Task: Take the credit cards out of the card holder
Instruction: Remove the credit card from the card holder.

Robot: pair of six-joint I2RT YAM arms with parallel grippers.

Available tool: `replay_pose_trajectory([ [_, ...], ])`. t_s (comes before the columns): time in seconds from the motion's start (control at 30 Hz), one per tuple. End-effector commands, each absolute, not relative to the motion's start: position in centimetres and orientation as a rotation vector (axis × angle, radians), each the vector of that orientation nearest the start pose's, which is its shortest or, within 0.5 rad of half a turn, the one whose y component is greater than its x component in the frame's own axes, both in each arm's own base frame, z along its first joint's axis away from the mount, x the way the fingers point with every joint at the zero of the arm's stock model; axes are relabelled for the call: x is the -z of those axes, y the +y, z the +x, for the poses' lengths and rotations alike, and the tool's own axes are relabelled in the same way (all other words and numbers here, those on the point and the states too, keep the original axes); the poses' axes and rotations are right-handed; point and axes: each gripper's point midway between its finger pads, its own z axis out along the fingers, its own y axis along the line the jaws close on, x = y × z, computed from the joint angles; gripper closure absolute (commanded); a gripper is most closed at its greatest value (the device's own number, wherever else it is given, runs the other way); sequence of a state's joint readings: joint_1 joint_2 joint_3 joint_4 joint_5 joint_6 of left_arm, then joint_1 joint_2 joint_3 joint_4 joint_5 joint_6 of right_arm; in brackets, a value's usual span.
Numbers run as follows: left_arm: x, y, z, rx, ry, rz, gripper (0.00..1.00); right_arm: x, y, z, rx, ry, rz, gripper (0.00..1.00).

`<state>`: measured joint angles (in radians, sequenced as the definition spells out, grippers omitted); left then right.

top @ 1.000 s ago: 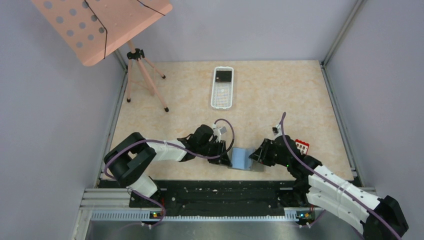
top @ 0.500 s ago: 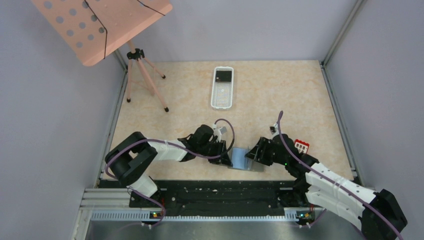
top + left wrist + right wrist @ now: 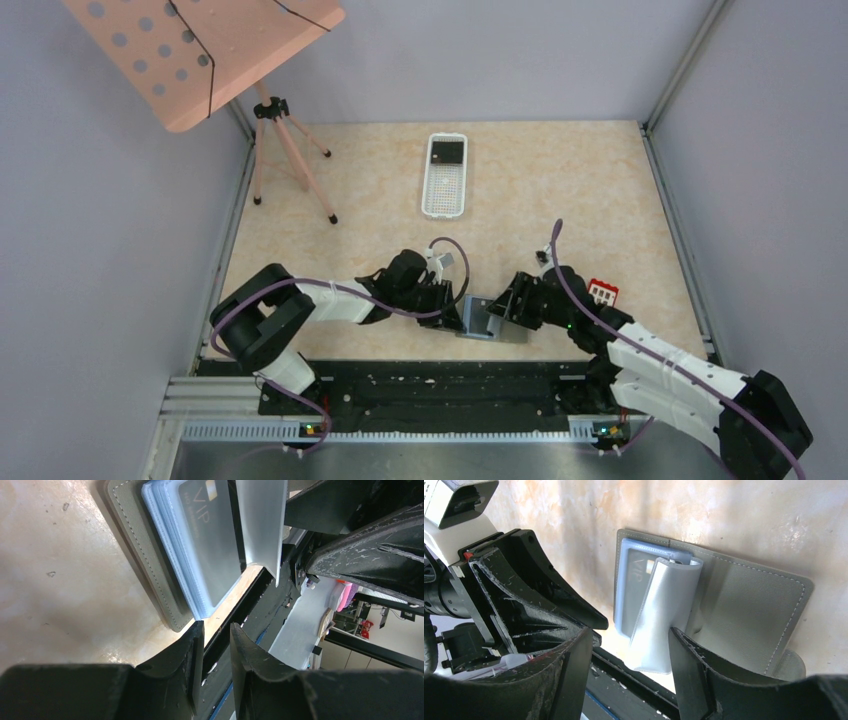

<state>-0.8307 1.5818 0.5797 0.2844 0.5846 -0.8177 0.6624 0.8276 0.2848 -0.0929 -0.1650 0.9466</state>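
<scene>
the card holder [image 3: 490,325] lies open and flat on the table [image 3: 560,190], at the near edge and midway between the two arms. its grey cover is spread in both wrist views, with a stack of clear sleeves on the left half. the top sleeve holds a dark card marked "vip" [image 3: 636,580]. one sleeve leaf [image 3: 659,625] stands curled up from the centre fold, lifted clear of the stack. the right gripper [image 3: 630,632] reaches in from the right with its fingers set wide apart – the raised leaf stands in the gap between them, and we see neither pad pressed on it. the left gripper [image 3: 216,626] sits at the left side of the holder, tips just beside the near corner of the cover. its fingers are drawn almost together, a narrow slit between them and nothing in it. we cannot tell whether the tips touch the cover. a red card with white squares [image 3: 603,292] lies on the table on the far side of the right arm, apart from the holder. a white perforated basket [image 3: 443,195] sits at the far centre with a dark square item [image 3: 447,153] in its far end – well apart from both arms. a pink tripod stand [image 3: 290,150] occupies the far left corner.
</scene>
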Motion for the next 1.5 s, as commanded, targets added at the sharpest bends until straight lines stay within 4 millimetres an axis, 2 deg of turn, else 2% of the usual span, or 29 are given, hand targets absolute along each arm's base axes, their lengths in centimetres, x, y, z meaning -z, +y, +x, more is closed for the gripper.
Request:
replay_pose_trajectory([
  [0.0,-6.0,-33.7,14.2,1.431,2.552,0.388,0.69,-9.0,21.8,18.0,-1.062,2.326,0.229,0.49],
  [0.23,-7.5,-34.0,14.7,1.427,2.509,0.398,0.69,-8.2,20.9,17.8,-1.004,2.349,0.25,0.6],
  [0.33,-8.1,-34.2,15.0,1.42,2.5,0.412,0.69,-7.7,19.7,17.9,-0.923,2.36,0.288,0.65],
  [0.5,-8.6,-34.6,15.2,1.442,2.484,0.41,0.7,-6.8,17.8,17.4,-0.805,2.396,0.334,0.65],
  [0.6,-9.0,-34.7,15.2,1.45,2.472,0.417,0.7,-6.9,16.8,17.4,-0.746,2.401,0.375,0.63],
  [0.7,-9.1,-34.9,15.4,1.455,2.464,0.43,0.71,-8.0,16.4,17.3,-0.728,2.4,0.392,0.58],
  [0.83,-9.2,-35.5,15.6,1.475,2.459,0.447,0.71,-11.0,16.8,17.6,-0.777,2.347,0.375,0.57],
  [0.97,-9.2,-35.7,16.1,1.471,2.459,0.44,0.75,-14.0,18.5,17.8,-0.917,2.268,0.282,0.61],
  [1.1,-8.9,-36.2,16.4,1.487,2.461,0.432,0.78,-15.0,20.1,18.2,-1.021,2.217,0.228,0.68],
  [1.3,-7.5,-36.5,16.6,1.503,2.47,0.399,0.82,-12.4,22.1,18.5,-1.105,2.259,0.218,0.69],
  [1.47,-5.5,-36.2,16.4,1.47,2.518,0.405,0.88,-8.8,22.5,17.8,-1.098,2.319,0.148,0.66],
])
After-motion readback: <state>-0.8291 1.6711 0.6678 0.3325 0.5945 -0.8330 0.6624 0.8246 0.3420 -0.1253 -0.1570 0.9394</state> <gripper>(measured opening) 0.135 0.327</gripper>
